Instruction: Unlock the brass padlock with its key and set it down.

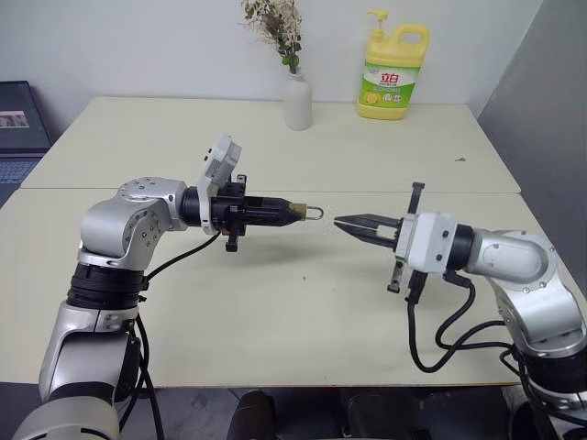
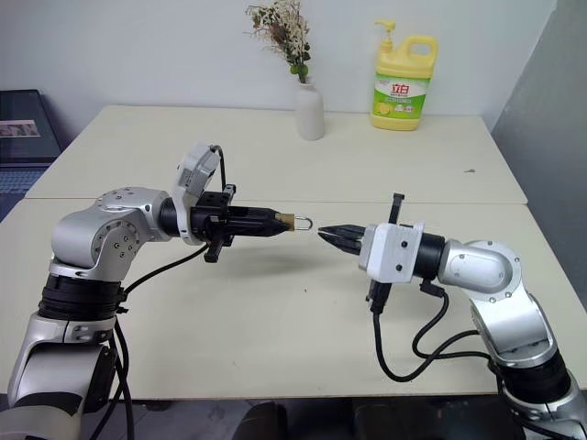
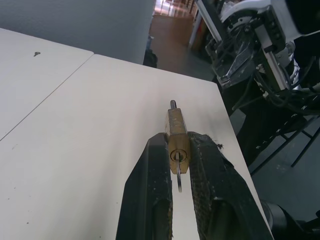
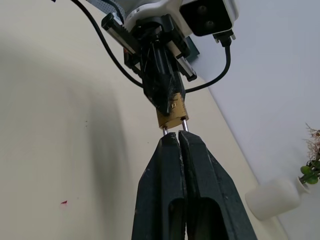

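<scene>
We hold the brass padlock (image 1: 295, 210) clamped in our left gripper (image 1: 275, 211), above the table (image 1: 275, 321) | long axis level, shackle pointing right | right gripper (image 1: 353, 223) pressed closed, empty, tips just right of shackle | key (image 3: 178, 176) hangs from keyhole.

A: Background items, head views. Two cream tables (image 1: 275, 321) pushed edge to edge, seam running side to side.

B: On the far table?

A: White vase (image 1: 297, 101) holding dried sprigs (image 1: 275, 23), near the back edge. Yellow dish-soap bottle (image 1: 394, 73) with pump top and green label, just to the vase's right, apart from it.

B: Anything else?

A: Dark laptop (image 1: 20, 133) at far left, beside the tables. Pale wall (image 1: 138, 46) behind; grey panel (image 1: 541, 101) at right.
</scene>
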{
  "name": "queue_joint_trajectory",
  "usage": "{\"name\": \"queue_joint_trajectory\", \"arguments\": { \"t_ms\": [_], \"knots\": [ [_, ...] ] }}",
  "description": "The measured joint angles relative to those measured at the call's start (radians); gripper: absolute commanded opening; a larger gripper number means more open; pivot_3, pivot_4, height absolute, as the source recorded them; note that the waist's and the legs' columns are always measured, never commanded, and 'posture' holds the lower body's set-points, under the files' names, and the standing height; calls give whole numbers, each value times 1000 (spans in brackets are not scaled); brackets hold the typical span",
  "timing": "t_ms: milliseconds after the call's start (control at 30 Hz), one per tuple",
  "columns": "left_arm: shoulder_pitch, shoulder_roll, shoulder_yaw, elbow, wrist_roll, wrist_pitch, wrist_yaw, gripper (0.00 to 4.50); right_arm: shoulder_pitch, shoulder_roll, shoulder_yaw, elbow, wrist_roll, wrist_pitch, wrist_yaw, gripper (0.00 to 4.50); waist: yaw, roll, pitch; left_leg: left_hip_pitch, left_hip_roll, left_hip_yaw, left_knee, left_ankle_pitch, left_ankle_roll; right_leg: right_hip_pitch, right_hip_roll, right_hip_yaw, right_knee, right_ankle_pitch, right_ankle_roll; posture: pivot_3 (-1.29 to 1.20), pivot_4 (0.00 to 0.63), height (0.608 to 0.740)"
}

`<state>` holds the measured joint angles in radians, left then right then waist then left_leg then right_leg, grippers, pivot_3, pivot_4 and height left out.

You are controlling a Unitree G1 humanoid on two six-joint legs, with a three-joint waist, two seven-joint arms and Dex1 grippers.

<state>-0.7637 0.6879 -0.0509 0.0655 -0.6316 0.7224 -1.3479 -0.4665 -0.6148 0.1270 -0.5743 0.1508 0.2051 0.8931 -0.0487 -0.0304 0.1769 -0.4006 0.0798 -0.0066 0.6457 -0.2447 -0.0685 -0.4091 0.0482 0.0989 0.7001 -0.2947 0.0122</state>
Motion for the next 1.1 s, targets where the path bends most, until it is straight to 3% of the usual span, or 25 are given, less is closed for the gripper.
{"name": "queue_joint_trajectory", "arguments": {
  "t_ms": [367, 1100],
  "knots": [
    [2, 11, 1, -59, -32, 34, -16, 170, -89, 35, 92, 102, -33, -48, 0, 0, 1, 0, 0, 0, 0, 0, 0, 0, 0, 0, 0, 0, 0, 0, 0, 0, 150, 740],
    [19, 29, 13, -104, -63, 58, -17, 170, -116, -4, 94, 230, -49, -171, 82, 0, 1, 0, 0, 0, 0, 0, 0, 0, 0, 0, 0, 0, 0, 0, 0, 0, 150, 740]
  ]
}}
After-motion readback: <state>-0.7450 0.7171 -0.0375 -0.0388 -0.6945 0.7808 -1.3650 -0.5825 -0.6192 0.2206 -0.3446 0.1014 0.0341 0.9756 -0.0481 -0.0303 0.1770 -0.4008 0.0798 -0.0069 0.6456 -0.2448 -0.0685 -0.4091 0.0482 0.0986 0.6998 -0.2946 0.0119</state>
